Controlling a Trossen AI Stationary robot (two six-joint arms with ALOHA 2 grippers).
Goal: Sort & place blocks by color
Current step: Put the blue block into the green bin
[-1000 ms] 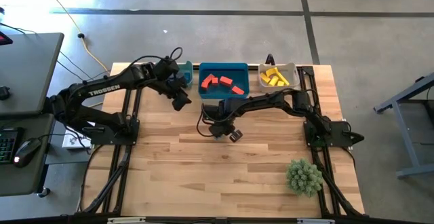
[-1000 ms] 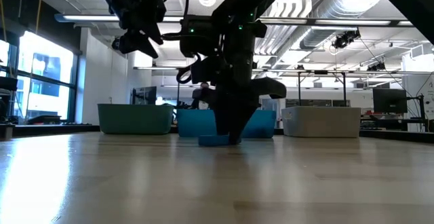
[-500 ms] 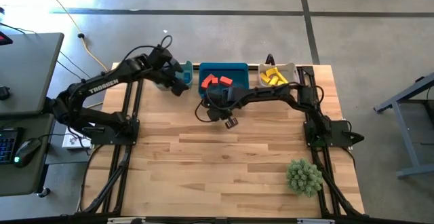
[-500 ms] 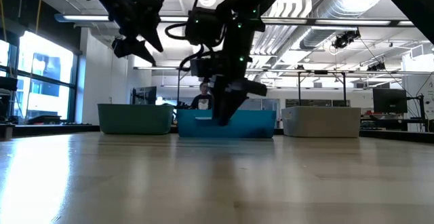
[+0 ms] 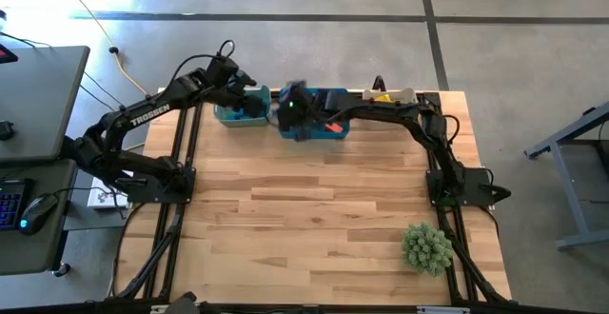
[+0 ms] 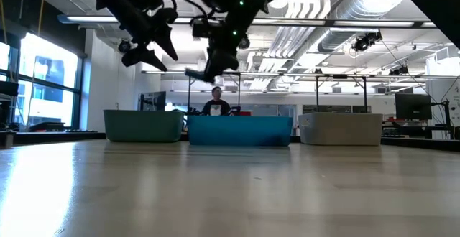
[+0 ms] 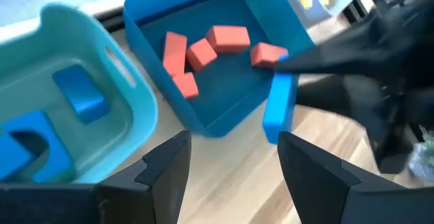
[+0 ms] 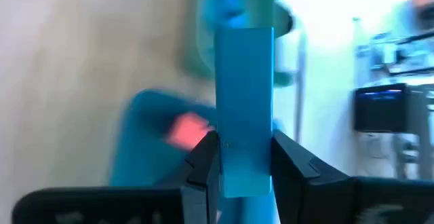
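The right claw (image 8: pixel 239 159) is gripping a blue bar block (image 8: pixel 244 108) between its two fingers, holding it by one end so most of the bar is sticking out beyond the fingertips. In the high view the right claw (image 5: pixel 293 111) is hanging over the near-left part of the blue bin (image 5: pixel 335 96), close to the teal bin (image 5: pixel 234 116). The left wrist view is showing the same bar (image 7: pixel 279 107) appearing just outside the blue bin's (image 7: pixel 203 119) rim because of the angle, but it is hanging over that bin's opening.

The left claw (image 7: pixel 232 157) is hovering with its fingers spread and nothing between them, above the teal bin (image 7: pixel 129 91), where other blue blocks (image 7: pixel 80 96) are lying. Red blocks (image 7: pixel 203 47) are sitting in the blue bin, and yellow blocks (image 5: pixel 382 97) are showing in the grey-white bin (image 5: pixel 404 94).

The main risk appears to be releasing too early: the bar would be dropping among the red blocks or onto the desk between the bins rather than with the blue ones. The end-only grip could also be letting the bar pivot or slip during travel. The two claws are working close together near the teal bin, so a collision is looking possible if both are closing on it at once.
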